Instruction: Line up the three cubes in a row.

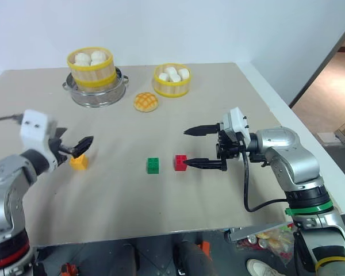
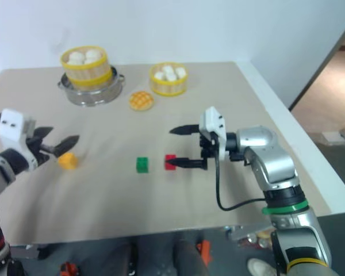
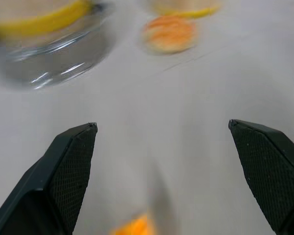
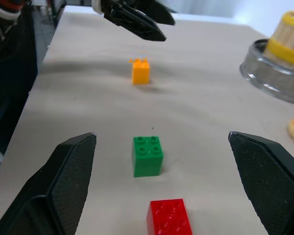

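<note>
- The red cube (image 1: pixel 180 162) sits on the beige counter (image 1: pixel 230 103), nearest the front edge of the three, with the green cube (image 1: pixel 153 165) just beside it on the left, a small gap between them.
- The right gripper (image 1: pixel 195 147) hangs sideways at the red cube, pointing left; its jaws are spread wide, the lower finger's tip well higher than the cube, nothing pinched.
- The orange-yellow cube (image 1: pixel 79 162) lies well apart to the left of the green one, roughly level with the other two.
- The left gripper (image 1: pixel 79 148) is moving high above the counter near the orange-yellow cube, jaws spread, holding nothing.
- Farther back, a round golden bun (image 1: pixel 145 102) lies on the counter.
- Behind it stand a yellow steamer basket (image 1: pixel 171 80) of white buns and, to the left, a second basket (image 1: pixel 91 66) on a metal pot (image 1: pixel 96 94).
</note>
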